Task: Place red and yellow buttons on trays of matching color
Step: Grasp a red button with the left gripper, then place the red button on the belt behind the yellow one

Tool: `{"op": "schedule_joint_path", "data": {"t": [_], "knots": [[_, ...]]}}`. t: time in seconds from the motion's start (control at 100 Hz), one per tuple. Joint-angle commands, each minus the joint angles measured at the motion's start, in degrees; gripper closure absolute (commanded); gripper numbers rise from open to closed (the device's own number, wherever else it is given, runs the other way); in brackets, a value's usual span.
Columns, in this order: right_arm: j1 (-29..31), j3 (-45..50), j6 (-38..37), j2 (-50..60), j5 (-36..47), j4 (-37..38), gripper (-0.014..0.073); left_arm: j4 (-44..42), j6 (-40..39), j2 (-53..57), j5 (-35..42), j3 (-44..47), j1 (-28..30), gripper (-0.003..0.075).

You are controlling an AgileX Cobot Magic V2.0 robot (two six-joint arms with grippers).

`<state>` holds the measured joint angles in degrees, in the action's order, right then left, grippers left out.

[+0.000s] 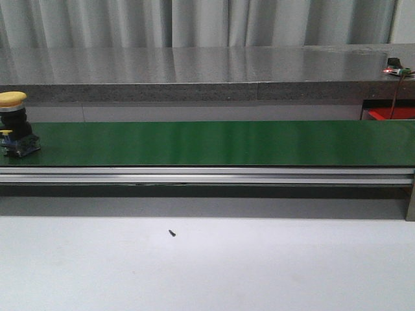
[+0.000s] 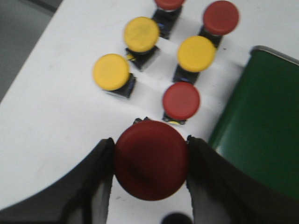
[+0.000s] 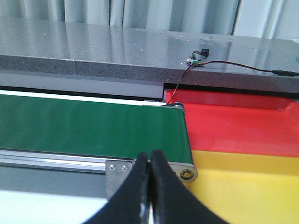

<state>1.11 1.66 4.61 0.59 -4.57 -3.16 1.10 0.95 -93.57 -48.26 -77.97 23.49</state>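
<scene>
the left gripper [image 2: 150, 161] is clamped on a red button [image 2: 152, 159], apparently lifted from the cluster beside the green conveyor belt [image 2: 261, 130] to feed it. a yellow button [image 1: 14, 123] rides the belt's left end. the right gripper [image 3: 150, 186], fingers together, waits by the red tray [image 3: 243, 126] and yellow tray [image 3: 247, 186] at the belt's right end.

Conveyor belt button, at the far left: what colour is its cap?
Yellow; the button shows best in the front view.

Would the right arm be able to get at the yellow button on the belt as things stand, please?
Probably not yet: the yellow button sits at the belt's far left end, while the right gripper hangs by its right end, fingers together.
</scene>
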Motion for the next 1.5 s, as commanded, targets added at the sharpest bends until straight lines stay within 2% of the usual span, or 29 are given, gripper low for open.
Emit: {"op": "schedule_joint_path", "data": {"t": [0.0,0.25,0.86,0.93,1.1,1.15,1.2,1.49], "knots": [[0.2,-1.0,0.2,1.1,4.6,0.0,0.0642,0.2,0.1,2.5,2.6,-1.7,-3.2,0.0521],[0.2,-1.0,0.2,1.1,4.6,0.0,0.0642,0.2,0.1,0.3,2.9,-1.7,-8.4,0.0521],[0.2,-1.0,0.2,1.1,4.6,0.0,0.0642,1.9,0.9,-1.8,1.5,-1.7,-9.0,0.0517],[0.2,-1.0,0.2,1.1,4.6,0.0,0.0642,2.9,2.1,-1.8,1.5,-1.7,-9.0,0.0473],[0.2,-1.0,0.2,1.1,4.6,0.0,0.0642,4.5,2.8,-1.8,1.5,-1.7,-9.0,0.0211],[0.2,-1.0,0.2,1.1,4.6,0.0,0.0642,4.7,2.8,-1.8,1.4,-1.7,-9.0,0.0165],[0.2,-1.0,0.2,1.1,4.6,0.0,0.0642,4.7,2.8,-1.8,1.2,-1.7,-9.0,0.0148],[0.2,-1.0,0.2,1.1,4.6,0.0,0.0642,5.1,2.8,2.4,0.5,-1.7,-9.0,0.0153]]}}
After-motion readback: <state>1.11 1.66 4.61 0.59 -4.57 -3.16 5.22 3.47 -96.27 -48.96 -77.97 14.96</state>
